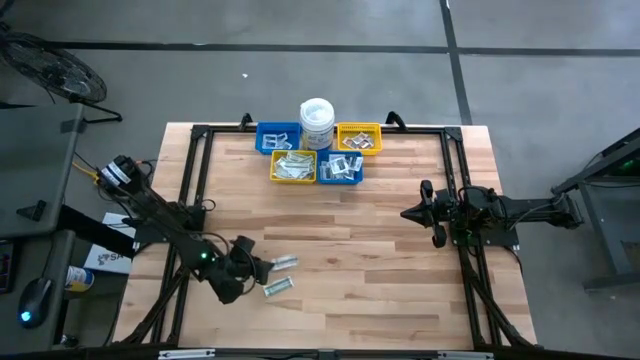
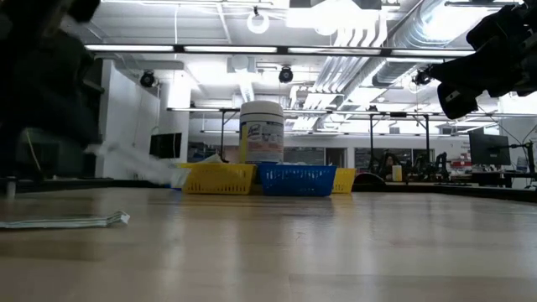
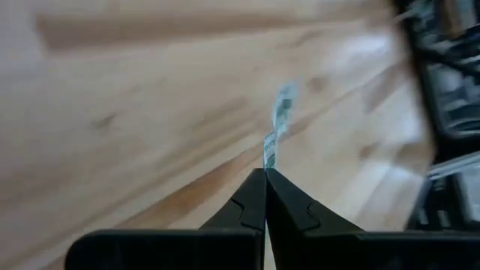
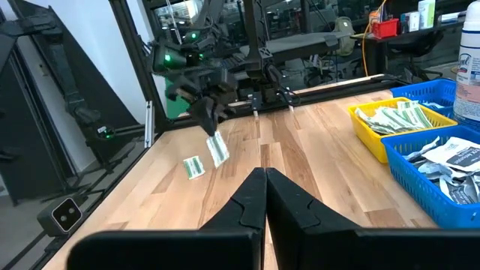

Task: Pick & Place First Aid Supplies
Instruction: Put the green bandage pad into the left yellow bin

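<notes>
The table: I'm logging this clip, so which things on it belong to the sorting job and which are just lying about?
Part of the job:
- green-and-white strip held in the shut left tool
- second strip lying on the table
- packets in the bins

Just there:
- white tub
- right tool, shut and empty, waiting at the right side

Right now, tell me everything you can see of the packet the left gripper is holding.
The packet is a long, flat, pale green-and-white paper strip. The left gripper, shut on one end, holds it off the wooden table, hanging down at a tilt. Nothing else touches it. Another strip lies on the table nearby.
</notes>
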Available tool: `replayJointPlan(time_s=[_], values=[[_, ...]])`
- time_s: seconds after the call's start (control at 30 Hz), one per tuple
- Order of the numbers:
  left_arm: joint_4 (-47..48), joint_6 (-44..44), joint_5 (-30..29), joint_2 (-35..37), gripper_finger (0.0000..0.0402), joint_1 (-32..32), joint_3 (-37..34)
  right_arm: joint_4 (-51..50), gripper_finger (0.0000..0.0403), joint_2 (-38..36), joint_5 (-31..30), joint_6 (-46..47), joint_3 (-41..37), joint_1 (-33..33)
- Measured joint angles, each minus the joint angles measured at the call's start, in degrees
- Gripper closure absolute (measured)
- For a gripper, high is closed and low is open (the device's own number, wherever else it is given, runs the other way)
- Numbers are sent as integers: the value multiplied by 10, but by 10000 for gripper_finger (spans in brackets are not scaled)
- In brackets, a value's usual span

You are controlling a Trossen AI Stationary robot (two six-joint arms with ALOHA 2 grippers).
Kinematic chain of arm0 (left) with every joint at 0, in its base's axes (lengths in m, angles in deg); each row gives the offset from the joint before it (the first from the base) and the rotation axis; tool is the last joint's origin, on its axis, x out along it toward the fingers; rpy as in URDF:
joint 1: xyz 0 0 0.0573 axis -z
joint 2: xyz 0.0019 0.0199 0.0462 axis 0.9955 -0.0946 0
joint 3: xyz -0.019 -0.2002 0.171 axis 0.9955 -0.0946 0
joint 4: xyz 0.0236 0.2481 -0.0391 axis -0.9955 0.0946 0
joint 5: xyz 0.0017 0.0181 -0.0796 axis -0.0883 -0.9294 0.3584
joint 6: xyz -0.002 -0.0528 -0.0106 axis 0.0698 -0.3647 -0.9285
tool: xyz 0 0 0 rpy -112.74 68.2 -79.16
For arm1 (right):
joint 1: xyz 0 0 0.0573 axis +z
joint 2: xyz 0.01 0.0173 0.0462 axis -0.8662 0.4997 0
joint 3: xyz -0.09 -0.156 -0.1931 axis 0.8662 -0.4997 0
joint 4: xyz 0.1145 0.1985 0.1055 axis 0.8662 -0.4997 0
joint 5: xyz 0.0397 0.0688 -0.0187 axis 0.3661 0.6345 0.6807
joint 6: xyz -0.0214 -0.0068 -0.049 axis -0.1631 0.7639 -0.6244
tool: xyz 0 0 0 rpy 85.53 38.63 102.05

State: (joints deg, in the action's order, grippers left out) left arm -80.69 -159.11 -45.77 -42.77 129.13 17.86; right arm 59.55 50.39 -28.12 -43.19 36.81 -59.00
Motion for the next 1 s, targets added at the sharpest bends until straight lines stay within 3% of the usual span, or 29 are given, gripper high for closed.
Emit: replayJointPlan(time_s=[0.33,0.5,0.73,1.0], values=[[75,36,-130,90,401,-2,13,0,402,0,0,0,0,0],[146,67,-125,162,401,-47,13,0,402,0,0,0,0,0],[165,250,-45,267,401,-181,13,0,402,0,0,0,0,0],[153,465,147,317,401,-400,13,0,402,0,0,0,0,0]])
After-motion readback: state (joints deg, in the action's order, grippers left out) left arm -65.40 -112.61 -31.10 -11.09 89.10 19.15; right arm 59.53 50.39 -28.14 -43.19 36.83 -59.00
